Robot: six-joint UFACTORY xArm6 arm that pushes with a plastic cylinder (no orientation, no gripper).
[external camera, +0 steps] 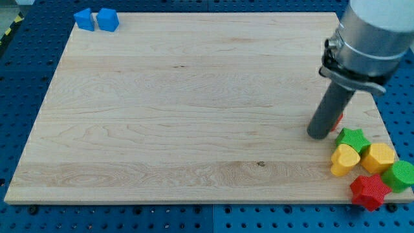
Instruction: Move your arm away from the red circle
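Observation:
My tip [317, 134] rests on the wooden board [181, 110] at the view's right. A sliver of the red circle [338, 120] shows just right of the rod, mostly hidden behind it and touching or nearly touching it. Right below the tip lies a cluster: a green star [353, 138], a yellow heart-like block [344, 159], a yellow hexagon [378, 157], a green block [401, 175] and a red star [369, 191].
Two blue blocks [83, 19] [107, 19] sit at the board's top-left corner. The board's right edge runs close to the cluster. A blue pegboard surface [26, 77] surrounds the board.

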